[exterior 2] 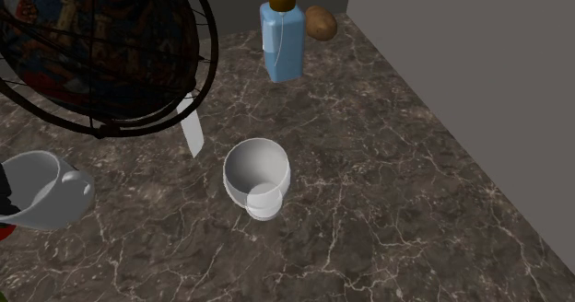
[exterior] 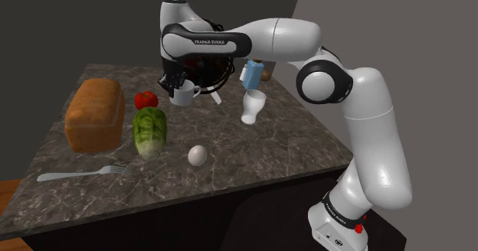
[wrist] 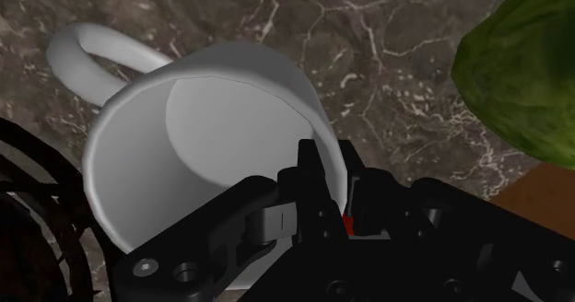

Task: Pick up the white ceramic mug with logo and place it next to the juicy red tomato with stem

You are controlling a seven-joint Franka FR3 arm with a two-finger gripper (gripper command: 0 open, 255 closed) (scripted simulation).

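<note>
Reading the shoulder view from its left, the bread loaf [exterior: 94, 115] is well apart and gives me no worry. The tomato [exterior: 146, 99] is the first risk. It sits near the mug [exterior: 184, 95], with the romaine lettuce [exterior: 150, 133] just below it in the frame. If I set down too far left, the mug could nudge the tomato and roll it, or land on the leaves and tip.

I hold the mug by one wall only, near the rim, and it tilts in the wrist view. I judge a sharp move could make it swing or slip.

Just right of the mug, the dark wire globe [exterior: 208, 67] stands close behind the hand, and the handle points that way, so it could catch the ring. Further right, the white footed cup [exterior: 253, 105] and the blue soap bottle [exterior: 250, 75] are apart and I rate them harmless.

The gripper [exterior: 171, 83] is closed narrow on the mug's wall. In the wrist view one black finger lies inside, the other outside, pinching the rim. It touches nothing else. The mug sits upper centre-left in the shoulder view. I cannot tell whether its base is off the veined counter [exterior: 268, 146].
</note>
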